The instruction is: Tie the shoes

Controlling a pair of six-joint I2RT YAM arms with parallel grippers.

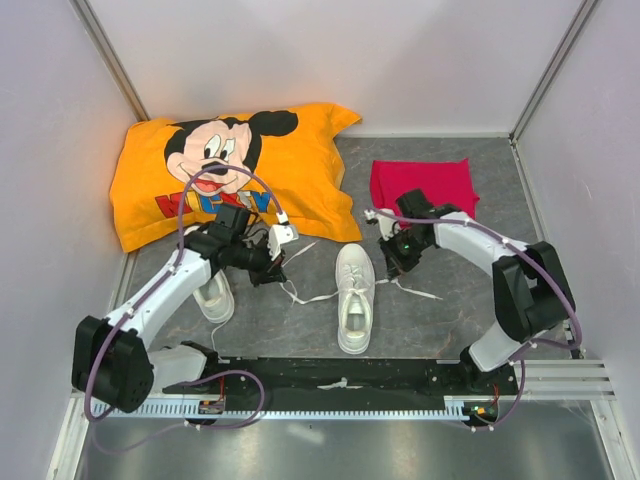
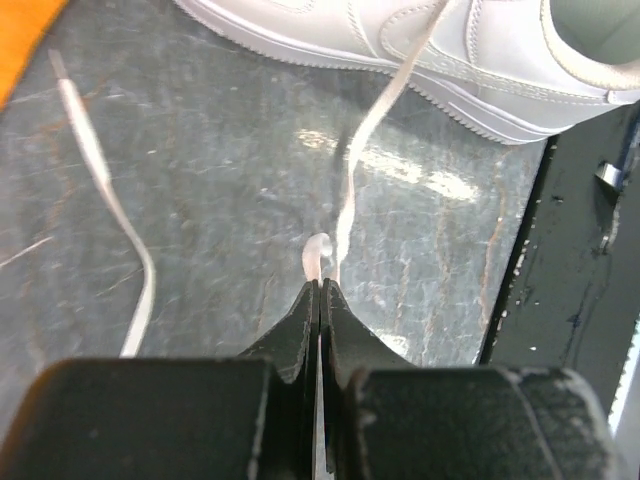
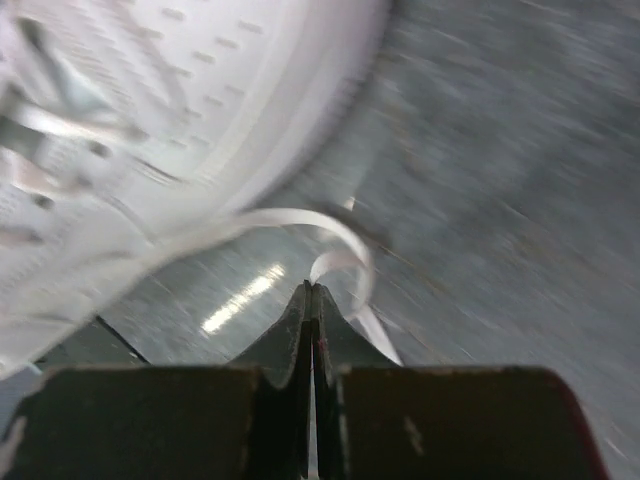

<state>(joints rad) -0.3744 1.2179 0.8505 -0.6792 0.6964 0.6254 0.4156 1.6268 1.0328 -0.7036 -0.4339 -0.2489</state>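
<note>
White centre shoe [image 1: 355, 297] on bench [image 1: 450, 330], untied; second shoe [image 1: 214, 297] under left arm. Left jaws clenched on one lace [image 2: 350, 170], right jaws on other lace [image 3: 290, 215]. Laces crossed in a first simple knot, no bow yet; nearly everything left.

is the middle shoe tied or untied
Untied: the middle shoe has only a first simple knot, no bow yet; its laces trail loose across the table, the left gripper and right gripper each pinching an end.
</note>
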